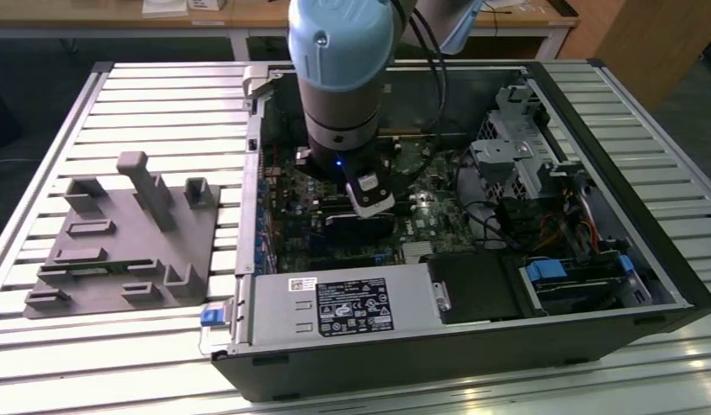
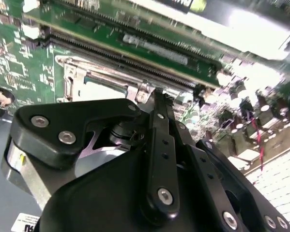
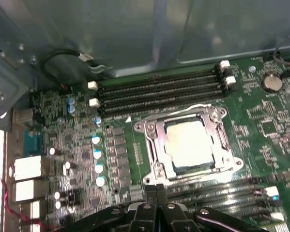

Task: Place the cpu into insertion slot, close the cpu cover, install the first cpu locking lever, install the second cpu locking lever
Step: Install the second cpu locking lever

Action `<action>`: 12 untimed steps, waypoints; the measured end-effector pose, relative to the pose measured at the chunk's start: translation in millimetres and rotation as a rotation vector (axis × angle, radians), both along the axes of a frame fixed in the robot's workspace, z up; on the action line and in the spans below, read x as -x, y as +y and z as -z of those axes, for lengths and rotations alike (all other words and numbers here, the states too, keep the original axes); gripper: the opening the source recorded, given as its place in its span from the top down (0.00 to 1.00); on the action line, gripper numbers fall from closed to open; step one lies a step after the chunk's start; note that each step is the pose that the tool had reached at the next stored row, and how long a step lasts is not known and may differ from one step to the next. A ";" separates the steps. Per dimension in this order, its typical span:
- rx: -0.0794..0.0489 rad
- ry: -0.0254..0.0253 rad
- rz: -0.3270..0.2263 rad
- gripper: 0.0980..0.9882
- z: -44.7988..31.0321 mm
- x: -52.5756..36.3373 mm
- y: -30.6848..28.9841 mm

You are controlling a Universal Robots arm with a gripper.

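Note:
In the first wrist view the cpu [image 3: 188, 142] lies in the insertion slot [image 3: 233, 163], its silvery face showing through the window of the cpu cover [image 3: 156, 145], which lies flat over it. A thin wire lever [image 3: 183, 110] runs along the socket's side nearest the memory slots. My gripper [image 3: 157, 191] is shut, fingertips pressed together with nothing seen between them, just off the socket's opposite edge. In the second wrist view my gripper [image 2: 157, 96] hovers at the corner of the socket frame [image 2: 74, 79]. In the exterior view my gripper [image 1: 373, 206] is low inside the open computer case.
Long black memory slots [image 3: 159, 92] flank the socket on two sides. The case holds a power supply [image 1: 344, 307] near the front and a drive cage [image 1: 517, 164] at the exterior view's right. A grey fixture block [image 1: 124, 233] stands on the slatted table at the left.

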State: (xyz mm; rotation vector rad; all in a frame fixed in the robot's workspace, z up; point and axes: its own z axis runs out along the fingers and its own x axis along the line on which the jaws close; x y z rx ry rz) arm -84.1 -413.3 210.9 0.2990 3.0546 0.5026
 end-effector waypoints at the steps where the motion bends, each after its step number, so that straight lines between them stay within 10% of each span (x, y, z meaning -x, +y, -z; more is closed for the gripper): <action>1: 0.004 0.0001 0.000 0.99 0.0 0.0 2.9; 12: 0.077 -0.0001 0.000 0.99 0.0 -11.9 17.3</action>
